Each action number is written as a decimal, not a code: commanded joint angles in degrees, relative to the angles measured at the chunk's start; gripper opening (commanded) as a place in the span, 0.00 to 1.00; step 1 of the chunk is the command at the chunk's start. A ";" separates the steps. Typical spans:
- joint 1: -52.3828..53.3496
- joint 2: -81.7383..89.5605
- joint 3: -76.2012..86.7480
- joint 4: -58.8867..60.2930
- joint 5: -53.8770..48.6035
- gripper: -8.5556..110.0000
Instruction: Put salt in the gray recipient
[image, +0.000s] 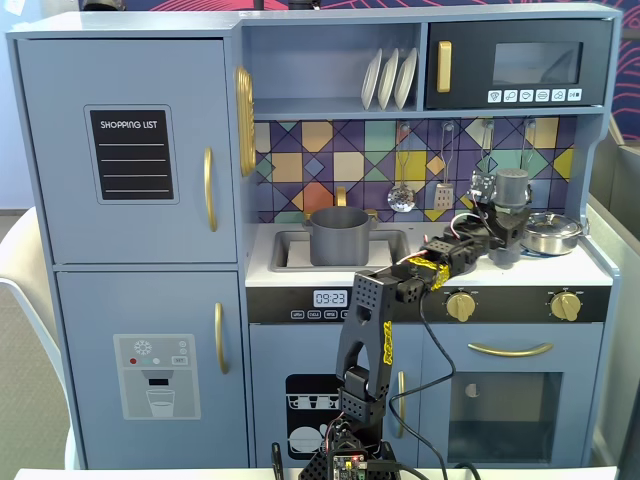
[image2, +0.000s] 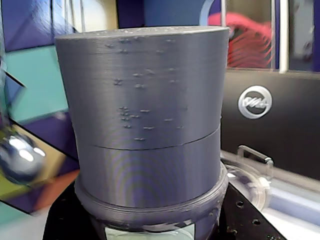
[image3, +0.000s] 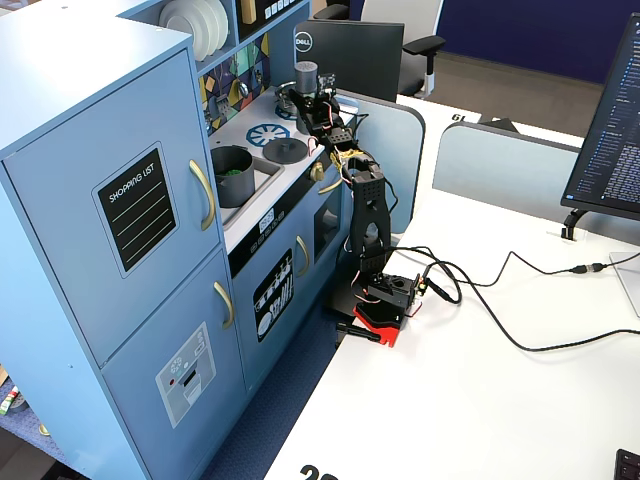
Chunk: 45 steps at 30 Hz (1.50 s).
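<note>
Reaches from a base at the table edge up across the front of a blue toy kitchen (image: 130, 150), toward the right side of the counter in a fixed view. Carries the gripper (image: 505, 232) clamped around the lower part of the salt shaker (image: 512, 188), upright and raised over the counter, just left of a shiny steel pan (image: 552, 233). Shows the same shaker (image3: 305, 73) in another fixed view, at the far end of the counter above the arm's (image3: 365, 215) last links. Fills most of the wrist view with the shaker's dark gray ribbed cap (image2: 145, 115), a pale label edge just visible at the bottom; the black fingers show there at the bottom corners. Cannot tell from any view whether the shaker's base touches the counter.

Sits in the sink, well to the left of the shaker in a fixed view: the gray pot (image: 339, 236), open at the top, with small side handles. Seen from the side in another fixed view, the pot (image3: 233, 173) holds something green inside. Lies between pot and shaker on the counter there: a flat gray lid (image3: 284, 149) with a knob. Stands on the upper shelf: a row of white plates (image: 390, 78).
</note>
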 joint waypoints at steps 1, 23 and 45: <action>-2.02 15.91 -4.83 9.58 11.16 0.07; -42.01 32.87 -3.16 43.42 99.14 0.07; -52.21 20.83 -15.29 35.77 139.92 0.07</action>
